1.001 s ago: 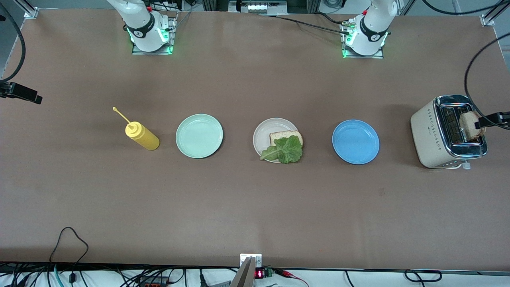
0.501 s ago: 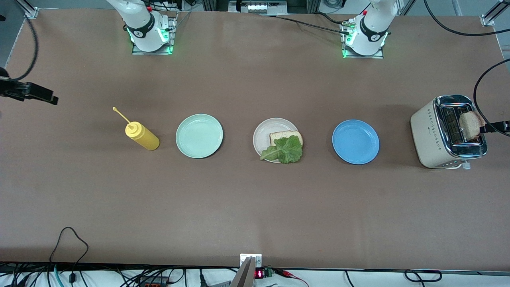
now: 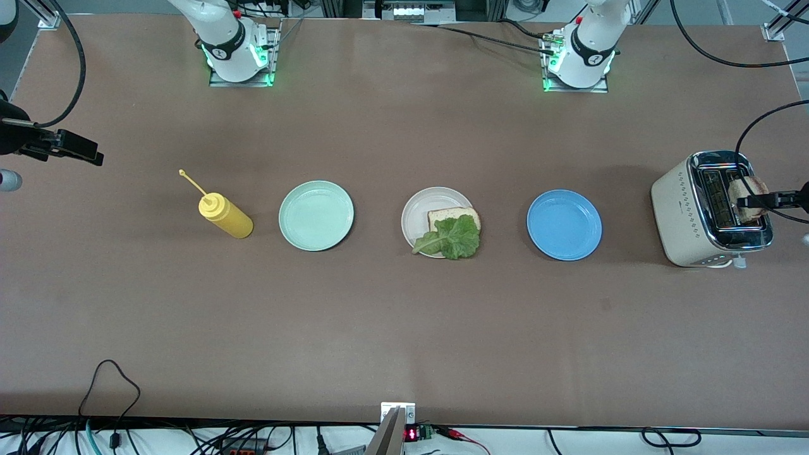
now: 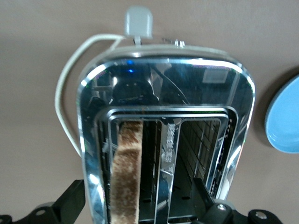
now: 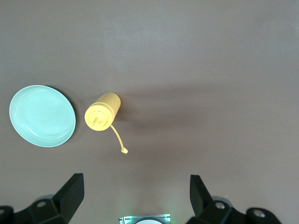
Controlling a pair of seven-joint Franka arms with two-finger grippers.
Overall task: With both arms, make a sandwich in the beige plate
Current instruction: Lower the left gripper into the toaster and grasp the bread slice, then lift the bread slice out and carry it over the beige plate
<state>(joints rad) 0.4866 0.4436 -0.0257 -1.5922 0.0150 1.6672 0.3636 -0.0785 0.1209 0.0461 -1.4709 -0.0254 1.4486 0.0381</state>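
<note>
A wide brown table seen from above, with a row of things across its middle. At the centre sits the beige plate (image 3: pixel 422 213), holding one slice of bread (image 3: pixel 450 217) with a green lettuce leaf (image 3: pixel 454 237) lying on it and hanging over the plate's rim at about five o'clock. A blue plate (image 3: pixel 564 225) lies toward the left arm's end, a mint-green plate (image 3: pixel 316 215) and a yellow squeeze bottle (image 3: pixel 225 215) toward the right arm's end.

At three o'clock from the beige plate, past the blue plate, stands a cream toaster (image 3: pixel 686 215) with a second bread slice (image 3: pixel 746 189) standing upright in one slot. The left gripper (image 3: pixel 761 201) hovers right over that slice, jaws spread wide and empty. The left arm is plainly the nearer one, so the top slice looks like its job.

The left wrist view shows the slice's (image 4: pixel 125 172) long edge running along its slot, lying between the open fingers (image 4: pixel 70 201). The right gripper (image 3: pixel 74 146) waits wide open and empty, above the table's edge, at about nine o'clock from the bottle.
</note>
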